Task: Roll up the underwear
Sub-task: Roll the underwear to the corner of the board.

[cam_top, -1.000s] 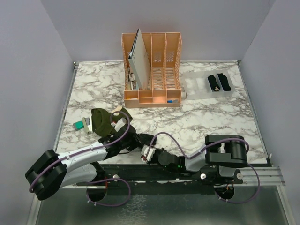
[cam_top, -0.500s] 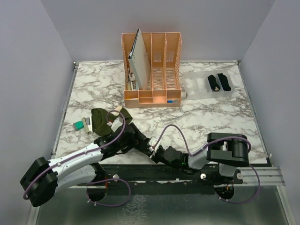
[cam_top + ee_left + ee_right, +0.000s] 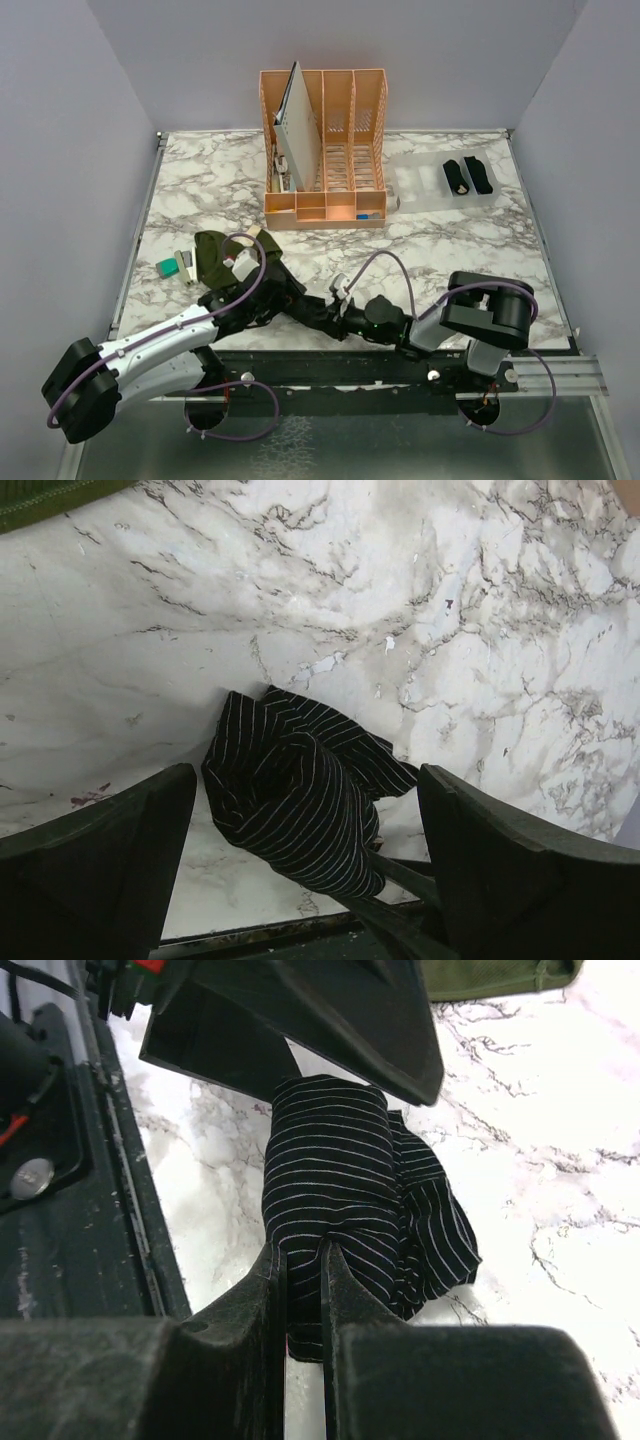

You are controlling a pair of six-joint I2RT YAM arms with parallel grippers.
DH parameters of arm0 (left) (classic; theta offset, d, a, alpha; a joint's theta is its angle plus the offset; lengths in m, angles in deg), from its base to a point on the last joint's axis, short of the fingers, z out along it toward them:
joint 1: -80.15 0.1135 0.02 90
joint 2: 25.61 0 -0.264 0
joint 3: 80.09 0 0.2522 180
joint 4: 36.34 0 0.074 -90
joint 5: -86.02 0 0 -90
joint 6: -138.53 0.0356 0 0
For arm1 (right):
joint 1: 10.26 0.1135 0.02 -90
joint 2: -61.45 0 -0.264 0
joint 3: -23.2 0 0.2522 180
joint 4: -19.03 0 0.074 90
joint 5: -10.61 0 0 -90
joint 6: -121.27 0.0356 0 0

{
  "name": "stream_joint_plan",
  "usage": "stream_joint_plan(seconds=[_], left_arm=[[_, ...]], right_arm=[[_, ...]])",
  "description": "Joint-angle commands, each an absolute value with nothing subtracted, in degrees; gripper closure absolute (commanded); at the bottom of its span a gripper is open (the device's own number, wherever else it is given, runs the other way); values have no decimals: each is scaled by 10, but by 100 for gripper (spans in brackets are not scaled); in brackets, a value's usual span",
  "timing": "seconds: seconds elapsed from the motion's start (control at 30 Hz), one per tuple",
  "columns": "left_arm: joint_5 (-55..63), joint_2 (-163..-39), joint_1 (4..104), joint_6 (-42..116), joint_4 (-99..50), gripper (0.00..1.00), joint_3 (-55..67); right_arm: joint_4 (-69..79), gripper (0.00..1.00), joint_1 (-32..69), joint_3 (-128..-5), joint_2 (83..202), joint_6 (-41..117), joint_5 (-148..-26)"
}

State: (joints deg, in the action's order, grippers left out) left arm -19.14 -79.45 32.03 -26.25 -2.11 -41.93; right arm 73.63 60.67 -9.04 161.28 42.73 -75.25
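The finely striped black briefs are held in a partly rolled bundle just over the marble counter near its front edge. The left claw stands wide open with a finger on either side of them, and the right claw is pinched tight on a fold of the same cloth. The olive-green briefs lie at the counter's left near a small teal block, and two rolled black briefs rest side by side on a clear tray at the far right.
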Motion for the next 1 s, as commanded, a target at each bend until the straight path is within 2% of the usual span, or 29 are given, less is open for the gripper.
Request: stream_joint_plan(seconds=[0.0, 0.3, 0.6, 0.63, 0.7, 0.87, 0.97], left_arm=[[-220, -770, 321, -262, -40, 1, -435], [-197, -687, 321, -216, -157, 1, -511], [-131, -663, 320, -208, -176, 4, -561], [-121, -670, 321, -211, -189, 5, -569], [-86, -687, 321, -207, -237, 15, -583], [-71, -746, 321, -216, -247, 15, -574], [-79, -774, 321, -222, -253, 21, -571]], right_arm=[[700, 99, 559, -54, 1629, 509, -875], [718, 99, 524, -59, 1638, 589, -911], [689, 98, 483, -72, 1663, 664, -913], [689, 98, 483, -74, 1667, 667, -912], [689, 98, 482, -76, 1679, 674, -903], [717, 97, 474, -66, 1699, 701, -891], [726, 97, 472, -66, 1704, 701, -899]])
